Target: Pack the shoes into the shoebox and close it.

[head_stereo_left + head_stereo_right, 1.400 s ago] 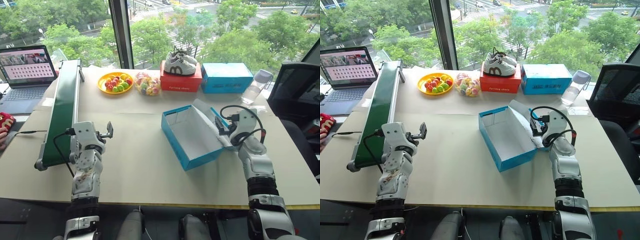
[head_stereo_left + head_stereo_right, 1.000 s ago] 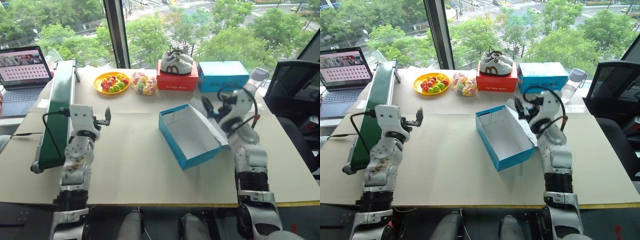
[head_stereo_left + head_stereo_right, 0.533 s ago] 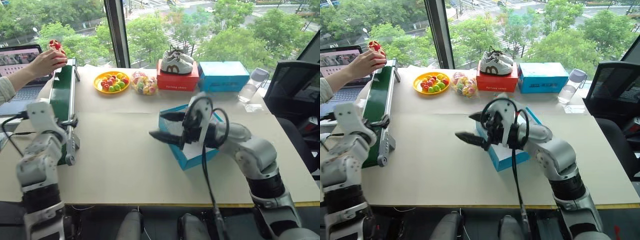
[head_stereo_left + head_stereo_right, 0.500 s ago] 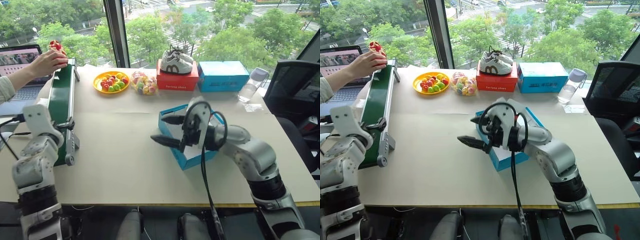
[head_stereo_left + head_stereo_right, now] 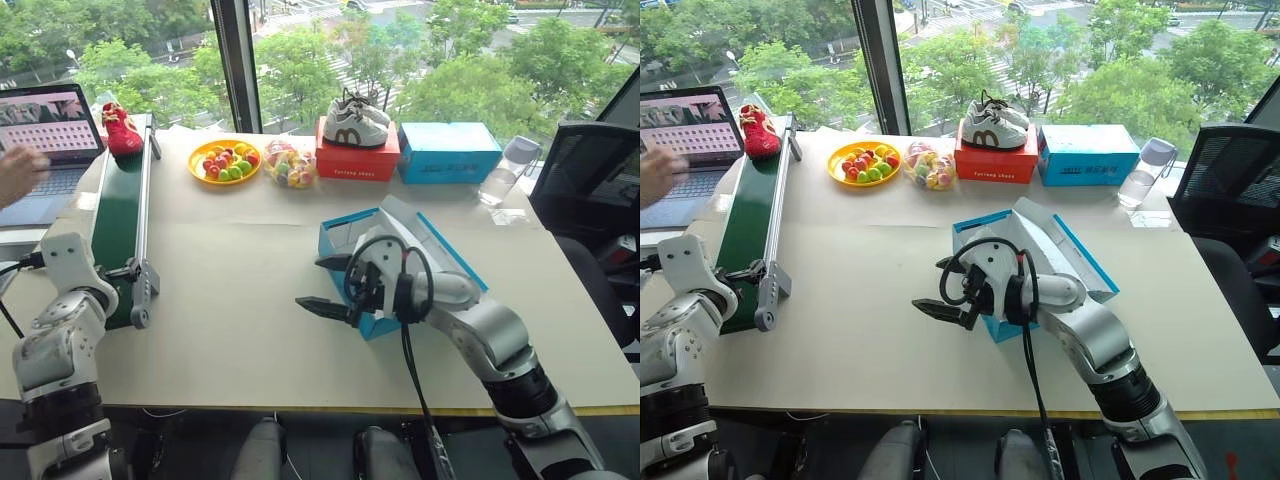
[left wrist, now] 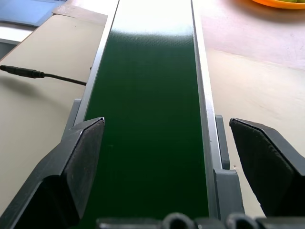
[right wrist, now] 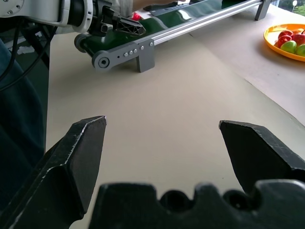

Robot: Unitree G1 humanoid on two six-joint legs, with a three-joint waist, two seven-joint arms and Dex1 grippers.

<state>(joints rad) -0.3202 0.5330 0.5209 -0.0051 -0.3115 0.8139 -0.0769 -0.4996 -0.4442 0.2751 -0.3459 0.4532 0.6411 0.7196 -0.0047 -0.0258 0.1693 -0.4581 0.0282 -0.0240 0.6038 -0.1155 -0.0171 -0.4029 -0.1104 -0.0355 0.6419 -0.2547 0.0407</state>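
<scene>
— Since a moment ago: person's hand (image 5: 18,172) gone from the belt's far end, red shoe (image 5: 122,130) left lying on the green conveyor belt (image 5: 118,228). Right gripper (image 5: 328,287) swung across in front of the blue shoebox (image 5: 345,240), left gripper (image 6: 171,167) parked at the belt's near end.

— Handling?

— Looks soft, light, squashy; best pinched across the middle, around the upper. Box: thin cardboard, easily dented.

— And relative to the fingers?

— Well apart. Both sets spread wide, holding nothing. Shoebox open, empty, lid folded back, just behind the right gripper.
</scene>
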